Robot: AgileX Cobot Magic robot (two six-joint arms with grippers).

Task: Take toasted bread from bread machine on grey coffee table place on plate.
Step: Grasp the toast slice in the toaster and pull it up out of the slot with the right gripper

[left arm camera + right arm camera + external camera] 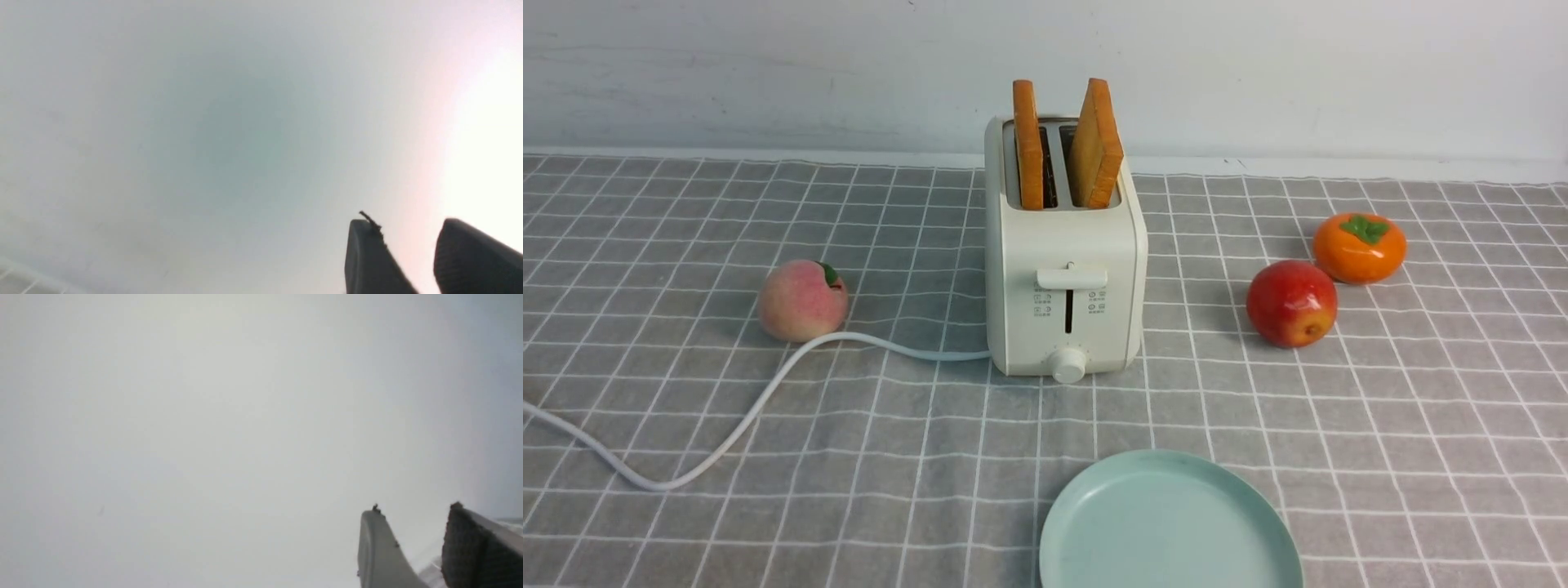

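Note:
Two slices of toasted bread stand in the slots of the cream bread machine (pixel 1062 278) at the middle of the grey coffee table (pixel 1421 457): one upright (pixel 1027 147), the other leaning right (pixel 1097 145). The mint-green plate (pixel 1168 527) lies empty at the front edge, just right of centre. Neither arm shows in the front view. My left gripper (pixel 406 223) is open, a clear gap between its dark fingers (pixel 363 253), nothing in it, facing a blank pale wall. My right gripper (pixel 412 509) is likewise open and empty against the same wall.
A peach (pixel 802 300) sits left of the toaster, beside the white cord (pixel 727 433) that loops to the left edge. A red apple (pixel 1291 303) and an orange persimmon (pixel 1359 247) lie to the right. The white wall (pixel 768 73) rises behind the table.

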